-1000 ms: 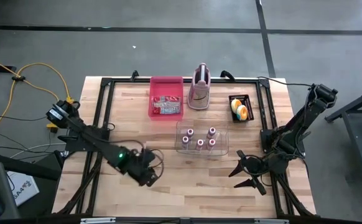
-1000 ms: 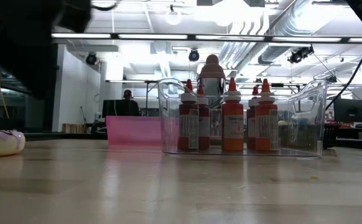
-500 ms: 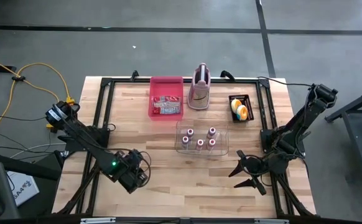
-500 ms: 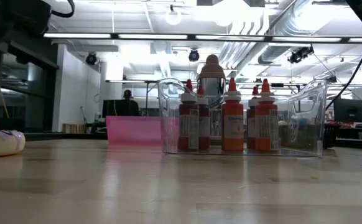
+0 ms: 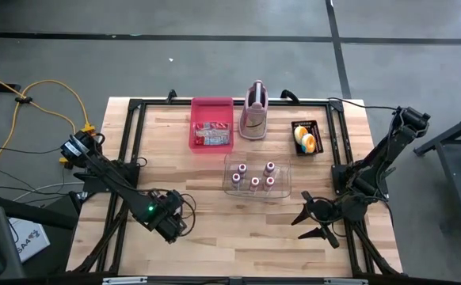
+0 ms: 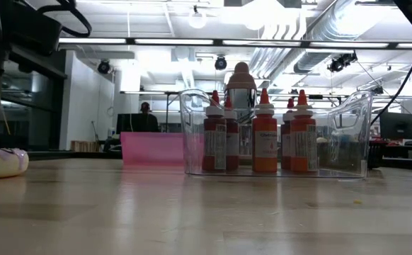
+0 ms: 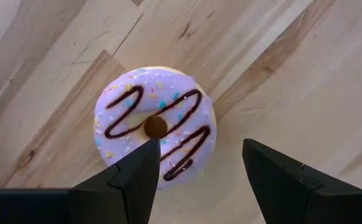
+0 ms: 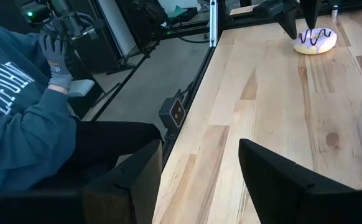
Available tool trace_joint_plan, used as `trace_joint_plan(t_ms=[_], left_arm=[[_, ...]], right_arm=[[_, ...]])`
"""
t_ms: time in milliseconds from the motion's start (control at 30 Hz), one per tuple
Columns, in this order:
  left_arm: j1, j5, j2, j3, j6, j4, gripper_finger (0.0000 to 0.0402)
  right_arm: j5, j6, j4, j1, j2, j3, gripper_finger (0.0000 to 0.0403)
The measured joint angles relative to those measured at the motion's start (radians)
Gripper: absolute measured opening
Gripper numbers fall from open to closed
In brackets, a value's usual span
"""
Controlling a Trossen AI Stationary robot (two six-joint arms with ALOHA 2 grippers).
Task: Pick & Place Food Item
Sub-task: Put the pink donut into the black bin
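A lilac-iced doughnut (image 7: pixel 153 124) with chocolate squiggles and sprinkles lies flat on the wooden table (image 5: pixel 215 229), near its front left; it also shows in the low view (image 6: pixel 1 161) and the right wrist view (image 8: pixel 315 40). My left gripper (image 7: pixel 199 158) hangs over it, open and pointing down. One finger stands above the doughnut's hole and the other beyond its rim. In the high view the left gripper (image 5: pixel 171 224) hides the doughnut. My right gripper (image 5: pixel 314 220) waits open near the front right, with nothing between its fingers.
A clear bin of sauce bottles (image 5: pixel 256 176) stands mid-table. Behind it are a pink tray of packets (image 5: pixel 211 127), a pink-and-white object (image 5: pixel 253 111) and a black tray of food (image 5: pixel 306 136). A person in a blue sweatshirt (image 8: pixel 25 118) sits beside the table.
My left gripper has moved toward the table's left edge and sunk a little, tipping more steeply downward over the doughnut. Its fingers have stayed open. The doughnut has not moved.
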Motion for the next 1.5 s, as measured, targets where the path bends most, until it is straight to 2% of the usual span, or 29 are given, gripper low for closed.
trace_joint_plan(t_ms=[467,1167,1300,1500], left_arm=[[0.0,0.023,0.069,-0.003,0.03,0.025,0.022],[0.0,-0.017,0.126,-0.004,0.124,0.039,0.0219],[0.001,-0.025,0.126,-0.004,0.125,0.039,0.0203],[0.013,-0.024,0.126,-0.005,0.125,0.036,0.0153]], right_arm=[[0.0,0.0,0.0,0.0,0.0,0.0,0.0201],[0.0,0.0,0.0,0.0,0.0,0.0,0.0201],[0.0,0.0,0.0,0.0,0.0,0.0,0.0201],[0.0,0.0,0.0,0.0,0.0,0.0,0.0201]])
